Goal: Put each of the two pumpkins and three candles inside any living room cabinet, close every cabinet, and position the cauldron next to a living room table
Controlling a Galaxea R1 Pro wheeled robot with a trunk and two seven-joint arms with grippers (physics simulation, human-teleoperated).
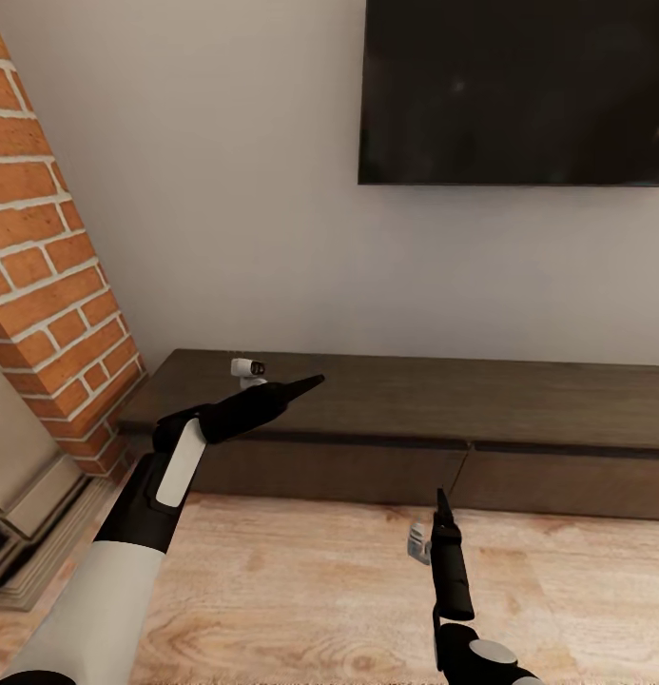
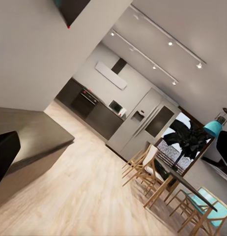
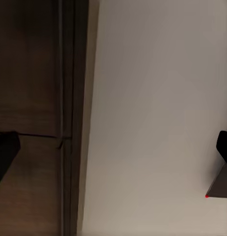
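The low dark brown cabinet [image 1: 415,404] runs along the wall under the TV, and both drawer fronts I see look closed. My left gripper [image 1: 308,384] hovers over the cabinet's left part, pointing right. It is open and empty, with its fingers [image 2: 5,152] spread wide. My right gripper [image 1: 442,506] is upright in front of the cabinet's front face. It is open too, with nothing between its fingers [image 3: 5,152], and faces the cabinet [image 3: 30,98] and the wall. The pumpkins, candles, cauldron and table are out of view.
A black TV [image 1: 514,90] hangs above the cabinet. The red brick fireplace [image 1: 44,285] stands at the left, close to my left arm. Light wood floor [image 1: 300,590] lies in front. Far off, the left wrist view shows a grey kitchen [image 2: 94,105] and a dining set [image 2: 167,182].
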